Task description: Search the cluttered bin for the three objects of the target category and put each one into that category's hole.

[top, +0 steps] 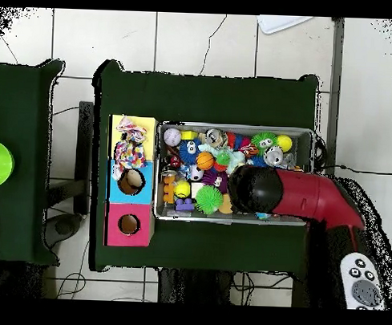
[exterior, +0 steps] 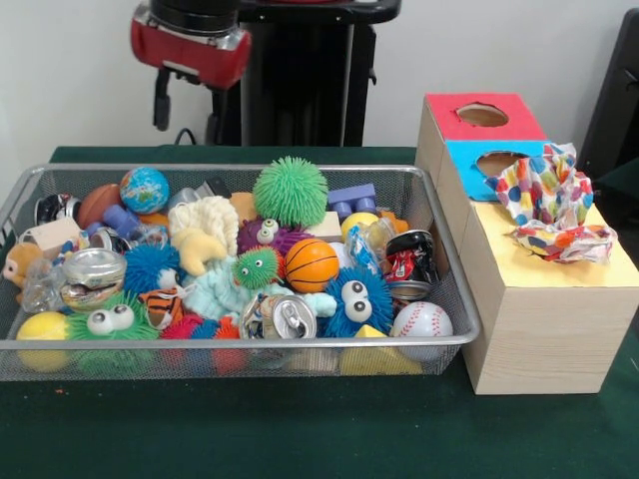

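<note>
The silver wire-mesh bin (exterior: 240, 342) is full of toys and also shows in the overhead view (top: 229, 217). Polka-dot cloths (exterior: 552, 205) lie crumpled on the yellow top (exterior: 539, 269) of the pale wooden box, partly over the blue section; they also show in the overhead view (top: 132, 147). The yellow-surround hole is hidden under them. I see no polka-dot cloth among the toys in the bin. The red and black arm (top: 266, 191) reaches over the bin's middle and is held high (exterior: 190, 40). A black part of the gripper (exterior: 160, 98) hangs beneath it, clear of the toys.
The red-surround hole (exterior: 482, 115) and blue-surround hole (exterior: 496, 160) are uncovered. The bin holds a green spiky ball (exterior: 290, 192), an orange basketball (exterior: 312, 264), a baseball (exterior: 421, 320), cans and fuzzy toys. A grey button panel is part of the robot's arm.
</note>
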You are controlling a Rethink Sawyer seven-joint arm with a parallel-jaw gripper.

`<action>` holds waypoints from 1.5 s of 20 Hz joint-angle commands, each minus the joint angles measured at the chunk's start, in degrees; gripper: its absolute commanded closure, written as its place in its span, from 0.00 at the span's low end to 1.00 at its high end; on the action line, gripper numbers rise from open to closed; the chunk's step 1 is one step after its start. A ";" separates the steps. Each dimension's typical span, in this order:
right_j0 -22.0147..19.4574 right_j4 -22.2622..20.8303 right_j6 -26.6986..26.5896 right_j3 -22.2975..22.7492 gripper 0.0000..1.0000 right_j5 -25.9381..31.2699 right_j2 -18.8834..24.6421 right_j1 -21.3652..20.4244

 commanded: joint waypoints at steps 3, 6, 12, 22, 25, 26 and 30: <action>-5.01 -7.08 -21.30 -2.19 0.00 3.72 9.55 2.95; -6.08 -8.50 -20.73 -2.37 0.00 3.41 10.67 3.41; -7.57 -12.52 -19.84 -3.27 0.00 1.42 12.42 5.33; -10.07 -18.35 -18.79 -6.10 0.00 -1.81 15.60 9.48; -11.78 -19.12 -21.08 -6.58 0.00 -0.84 17.38 9.65; -12.43 -19.40 -22.18 -6.94 0.00 -0.22 18.01 9.66; -14.59 -20.83 -26.01 -8.93 0.00 1.54 20.16 10.37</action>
